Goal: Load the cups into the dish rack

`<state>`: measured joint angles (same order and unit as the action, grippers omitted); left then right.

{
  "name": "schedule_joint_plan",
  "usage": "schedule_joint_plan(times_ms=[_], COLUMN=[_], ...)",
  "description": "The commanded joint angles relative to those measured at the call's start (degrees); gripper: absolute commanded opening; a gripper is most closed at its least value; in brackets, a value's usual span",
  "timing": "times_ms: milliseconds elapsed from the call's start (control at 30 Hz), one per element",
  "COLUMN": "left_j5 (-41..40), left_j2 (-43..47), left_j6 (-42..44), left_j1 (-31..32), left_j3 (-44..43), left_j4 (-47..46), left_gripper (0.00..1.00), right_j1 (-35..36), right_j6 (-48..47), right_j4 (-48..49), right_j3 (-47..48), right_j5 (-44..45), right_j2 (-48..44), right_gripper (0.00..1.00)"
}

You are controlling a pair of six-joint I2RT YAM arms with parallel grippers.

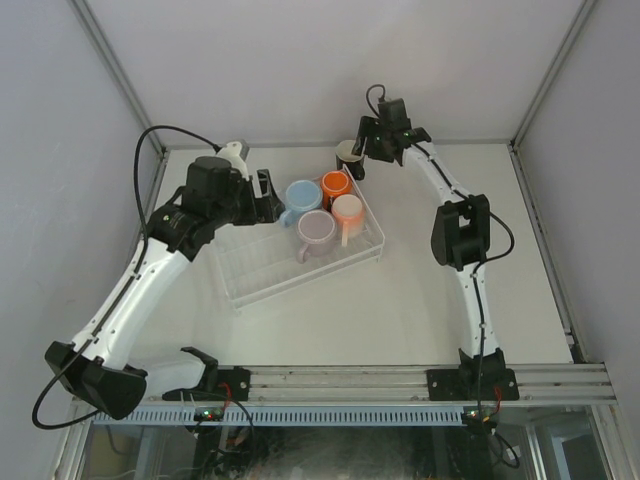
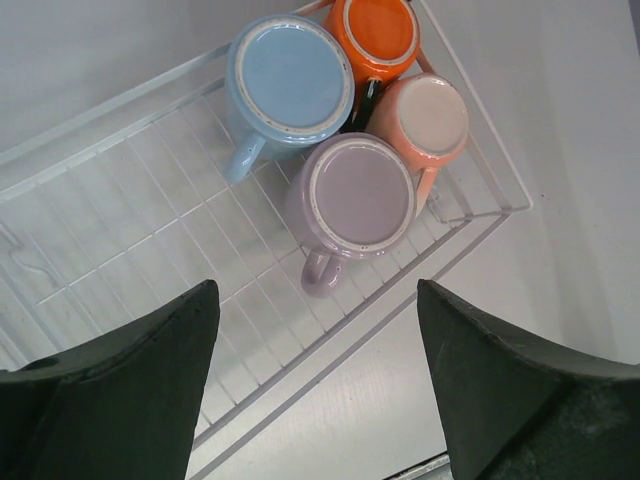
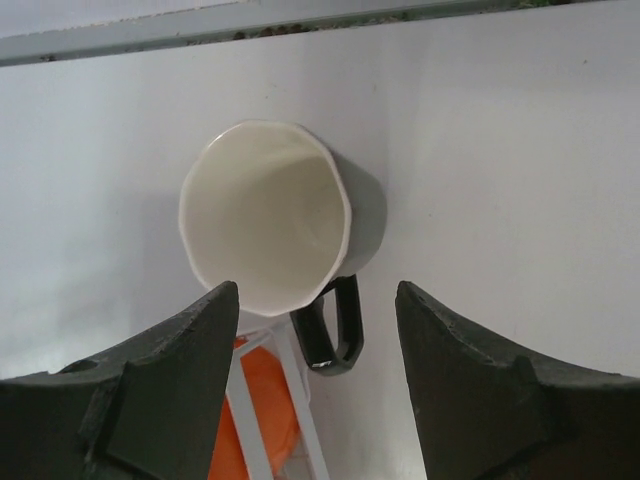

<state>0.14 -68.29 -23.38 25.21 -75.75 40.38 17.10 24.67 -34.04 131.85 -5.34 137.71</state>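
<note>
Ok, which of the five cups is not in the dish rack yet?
The black cup with the cream inside: it stands on the table beside the rack, the other four sit inside it.

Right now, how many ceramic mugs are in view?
5. Four sit upside down at the right end of the white wire dish rack: light blue mug, orange mug, peach-pink mug, lilac mug. The black mug with cream inside stands upright on the table beyond it. None appears hidden.

- 5 cups: light blue cup, orange cup, peach cup, lilac cup at frame center; black cup just above
- 1 dish rack
- 2 claws: left claw, right claw
</note>
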Motion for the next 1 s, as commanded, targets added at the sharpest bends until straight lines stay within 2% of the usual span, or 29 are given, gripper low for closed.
schedule_joint_plan(times_ms=[0,333,667,767,933,967], left_j5=[-0.38,-0.52,-2.0,-2.5,-2.72,-2.52], left_j2=[-0.74,-2.54,-2.31,-2.31,-2.42,-2.33], left_j6=[0.66,1.05,0.84,0.79,0.8,0.78], left_j1=[-1.31,-2.11,-2.56,-2.62,-2.65,-2.67], left_j3=[-4.22,-5.9,-6.47,-6.6,-7.11,-7.01], left_j4=[0.05,1.15,3.59,4.03,4.4,3.98], left_gripper=[0.84,0.84,0.84,0.84,0.84,0.84], right_j1=[1.02,0.65,1.21,1.27,0.86,0.64], right_j6=[1.56,1.45,1.97,2.19,2.42,2.58], right_j4=[3.77,2.82,3.72,3.82,3.33,3.21], right_j3=[4.62,7.09,10.33,10.52,10.12,9.84], right_j5=[4.59,7.72,7.08,6.96,6.58,6.31], right_j2=[1.14,5.5,9.67,10.24,9.53,9.1], right_gripper=[0.63,0.62,0.5,0.39,0.03,0.0])
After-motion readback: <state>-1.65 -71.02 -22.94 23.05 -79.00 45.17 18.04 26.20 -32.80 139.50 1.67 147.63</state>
